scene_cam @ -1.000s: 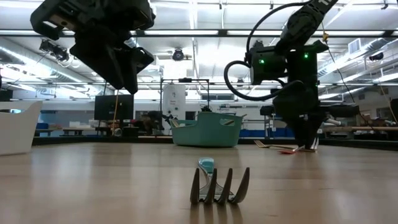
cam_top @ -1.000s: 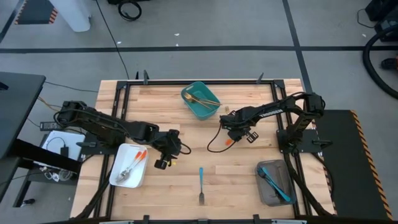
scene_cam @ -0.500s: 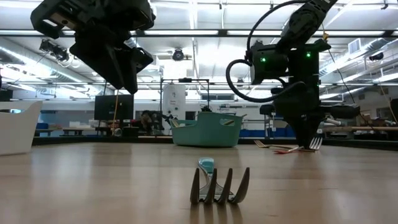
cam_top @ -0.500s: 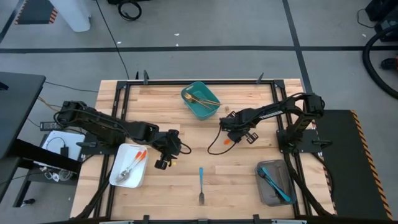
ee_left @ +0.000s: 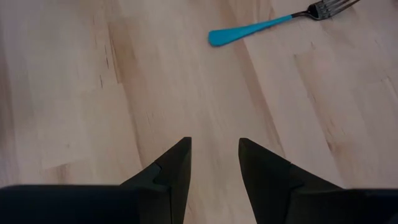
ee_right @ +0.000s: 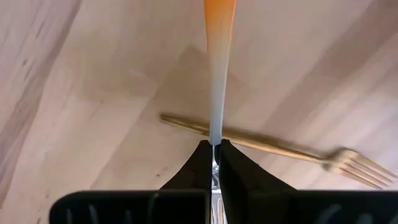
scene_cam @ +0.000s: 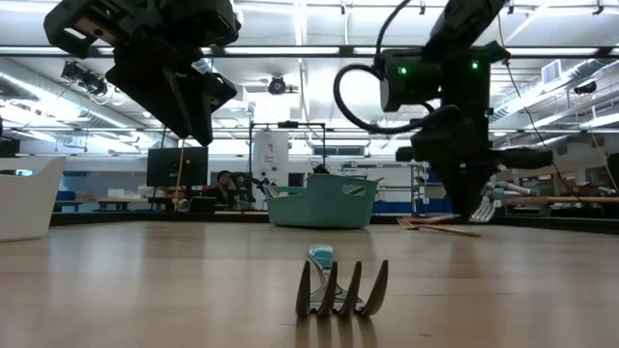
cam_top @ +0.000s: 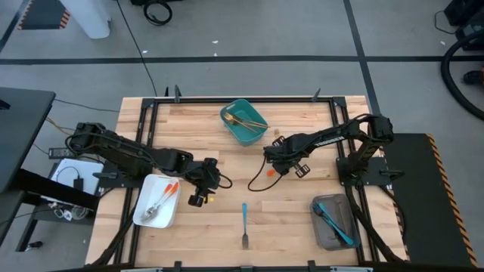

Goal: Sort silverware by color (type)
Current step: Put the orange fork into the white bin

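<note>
1. Two fingers of the right gripper [ee_right: 213,163] are pressed together on the neck of the orange-handled fork [ee_right: 219,37]; a second ago they were already nearly shut around it, a little lower, so we read this as the grip tightening.
2. In the high view the right gripper [cam_top: 274,159] has shifted slightly toward the table's middle, with the orange handle [cam_top: 269,171] showing beside it. From the low view we judge the fork is off the wood.
3. A gold fork [ee_right: 273,148] lies on the table under that gripper, untouched and not yet sorted.
4. We take the white tray [cam_top: 144,217], which already holds orange-handled pieces, as the likely destination; it sits well apart, on the left arm's side.
5. The left gripper [ee_left: 214,163] hovers over bare wood near the white tray with its fingers spread, holding nothing.
6. One blue-handled fork [cam_top: 244,223] lies alone near the front edge.
7. The grey tray [cam_top: 324,232] holds blue pieces, and the teal bin [cam_top: 246,134] holds gold ones.
</note>
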Robot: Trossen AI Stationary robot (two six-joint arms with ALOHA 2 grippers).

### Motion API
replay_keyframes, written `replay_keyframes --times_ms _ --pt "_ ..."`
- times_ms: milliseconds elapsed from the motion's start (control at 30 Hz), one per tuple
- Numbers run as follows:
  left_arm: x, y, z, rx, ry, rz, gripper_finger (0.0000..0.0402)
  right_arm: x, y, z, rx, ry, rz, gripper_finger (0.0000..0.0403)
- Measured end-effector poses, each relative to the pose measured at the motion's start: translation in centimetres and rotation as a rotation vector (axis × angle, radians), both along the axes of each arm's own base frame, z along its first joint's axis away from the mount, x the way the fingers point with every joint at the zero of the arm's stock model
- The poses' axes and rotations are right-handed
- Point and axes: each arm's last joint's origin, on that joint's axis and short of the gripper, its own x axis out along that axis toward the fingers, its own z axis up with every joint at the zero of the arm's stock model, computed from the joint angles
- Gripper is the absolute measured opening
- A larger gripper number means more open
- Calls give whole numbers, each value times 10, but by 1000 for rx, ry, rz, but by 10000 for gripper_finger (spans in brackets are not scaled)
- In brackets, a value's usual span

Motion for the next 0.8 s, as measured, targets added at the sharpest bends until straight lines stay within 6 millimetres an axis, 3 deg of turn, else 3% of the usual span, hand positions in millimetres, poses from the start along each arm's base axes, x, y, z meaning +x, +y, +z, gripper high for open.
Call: replay_keyframes --times_ms 333,800 --pt "0 0 0 1 1 0 142 13 10 25 -45 -28 -15 16" --pt "-1 3 -1 86 -2 56 142 19 26 46 -47 -50 -48 16"
